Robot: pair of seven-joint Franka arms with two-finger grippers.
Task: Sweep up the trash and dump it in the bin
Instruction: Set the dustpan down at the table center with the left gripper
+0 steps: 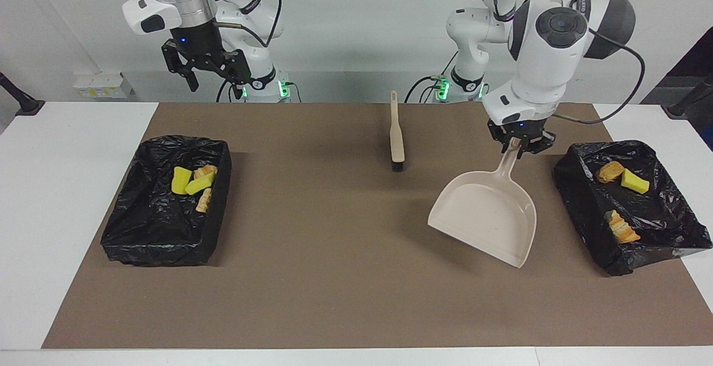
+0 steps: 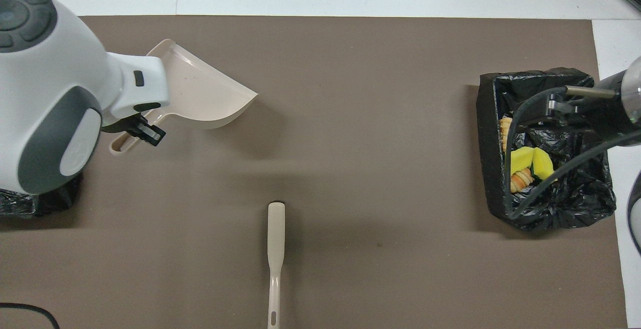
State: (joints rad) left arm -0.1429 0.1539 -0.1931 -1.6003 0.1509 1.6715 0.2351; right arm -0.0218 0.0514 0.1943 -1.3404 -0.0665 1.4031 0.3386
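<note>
- Gripping the dustpan (image 1: 490, 215) by the tip of its handle, the left gripper (image 1: 520, 144) has its fingers pinched tight on that thin stem; the pan hangs tilted over the mat (image 1: 334, 277), mouth toward 7 o'clock in the facing view, and looks empty.
- The right gripper (image 1: 206, 68) hangs high over the table's edge at its own arm's end, fingers spread wide, holding nothing; that arm waits.
- The trash is all binned: four scraps (image 1: 192, 182) in the bin (image 1: 161, 243) at 9 o'clock of the facing view, three scraps (image 1: 621, 179) in the bin (image 1: 679, 232) at 3 o'clock. None shows on the mat, so the sweeping looks done.
- Handling, as a judgement: the scraps seem light, soft and springy, apt to bounce or roll, so better pushed than pinched. The pan looks like stiff, light plastic; held at the handle's end it can swing, so a hold closer to the pan would steady it.
- The brush (image 1: 396, 132) lies untouched at 12 o'clock, bristles pointing away from the robots; its slim handle is the natural place to take it.
- The facing view shows both bins' contents and the pan's height off the mat; the overhead view hides the left arm's bin beneath the arm, but shows the handle's hollow underside (image 2: 125, 143).
</note>
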